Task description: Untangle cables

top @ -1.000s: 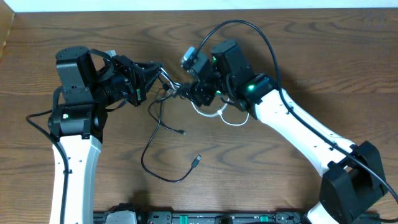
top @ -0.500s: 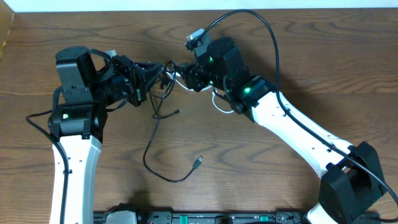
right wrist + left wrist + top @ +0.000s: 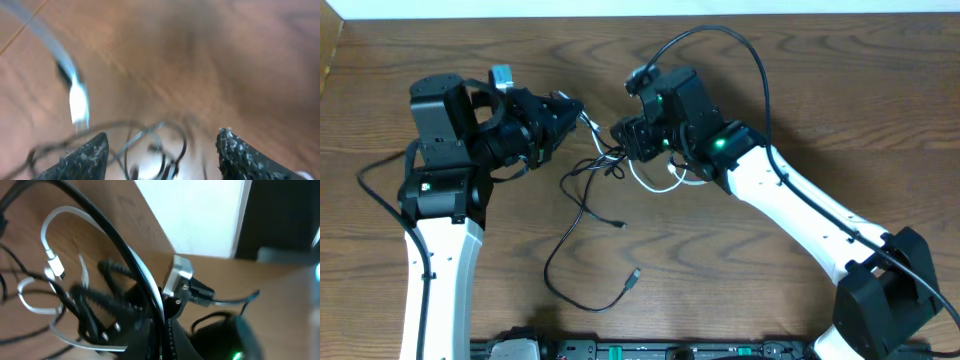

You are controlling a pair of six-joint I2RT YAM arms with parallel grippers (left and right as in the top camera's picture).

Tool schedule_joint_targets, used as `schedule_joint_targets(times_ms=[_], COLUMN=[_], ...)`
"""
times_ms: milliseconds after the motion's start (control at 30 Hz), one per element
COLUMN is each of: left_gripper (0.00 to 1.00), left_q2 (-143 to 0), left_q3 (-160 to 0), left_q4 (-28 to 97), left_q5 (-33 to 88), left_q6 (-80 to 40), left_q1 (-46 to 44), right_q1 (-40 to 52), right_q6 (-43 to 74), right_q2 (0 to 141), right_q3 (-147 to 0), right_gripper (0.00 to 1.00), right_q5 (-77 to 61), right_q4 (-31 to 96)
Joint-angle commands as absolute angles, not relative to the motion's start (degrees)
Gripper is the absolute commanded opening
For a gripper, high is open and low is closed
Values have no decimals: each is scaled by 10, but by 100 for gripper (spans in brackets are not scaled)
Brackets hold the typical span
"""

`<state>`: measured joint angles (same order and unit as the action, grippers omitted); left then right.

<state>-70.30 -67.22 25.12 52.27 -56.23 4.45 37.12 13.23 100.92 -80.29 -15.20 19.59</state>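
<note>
The cables are a tangle between my two grippers. In the overhead view the thin black cable trails from the knot toward the table's front, ending in a small plug. A white cable loops under the right wrist. My left gripper is shut on the cables. In its wrist view the black cable and white cable run into the shut left gripper. My right gripper faces it with the knot between them. In the right wrist view the right gripper stands open around blurred cable loops.
A white plug end hangs free in the left wrist view, and the same kind of plug shows blurred in the right wrist view. A second black cable end lies on the wooden table. A white wall edges the table's far side.
My right gripper went in close to the left one, then drew back right and down. The black cable's loose ends slid toward the table's front. The left wrist has tilted.
</note>
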Motion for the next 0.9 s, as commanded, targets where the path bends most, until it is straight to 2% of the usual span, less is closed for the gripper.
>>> schedule_joint_targets(times_ms=[0,133,267,600,867], left_gripper=[8,8,8,7,8], left_q2=[-700,-700,-700,-700,-700], left_q3=[-689,-688,-688,-689,-689], left_q4=[264,302,304,289,246], left_q5=[534,561,622,700,712], left_q6=[-356,-300,-295,-408,-490], left_q1=[44,44,44,44,44], right_q1=[365,365,365,338,323], right_q6=[73,-29,-76,-140,-159], right_q2=[1014,1014,1014,990,943], right_q3=[-807,-807,-807,-807,-807], right_gripper=[64,64,63,61,56], right_q5=[-289,-413,-458,-456,-501], right_q4=[225,270,286,341,345])
